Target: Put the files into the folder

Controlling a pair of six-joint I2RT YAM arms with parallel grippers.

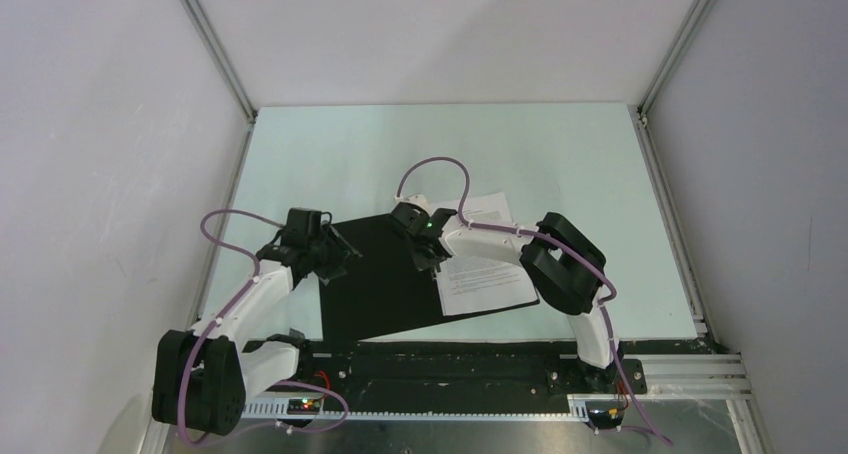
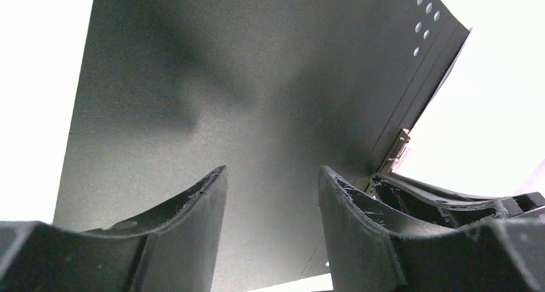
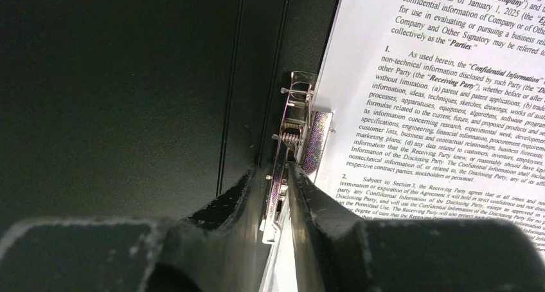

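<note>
The folder (image 1: pixel 380 284) lies open on the table with its black inside up. The printed files (image 1: pixel 485 274) lie on its right half, and a white sheet edge (image 1: pixel 490 206) sticks out behind them. My right gripper (image 1: pixel 428 259) is at the spine. In the right wrist view it (image 3: pixel 277 170) is shut on the lever of the folder's metal clip (image 3: pixel 295 131), next to the printed files (image 3: pixel 437 99). My left gripper (image 1: pixel 335 256) is at the folder's left cover. In the left wrist view it (image 2: pixel 273 170) is open, facing the black cover (image 2: pixel 257 80).
The pale green table (image 1: pixel 560 164) is enclosed by white walls on three sides. A black base rail (image 1: pixel 450 369) runs along the near edge. The clip (image 2: pixel 398 149) and my right fingers (image 2: pixel 450 202) show at the right of the left wrist view.
</note>
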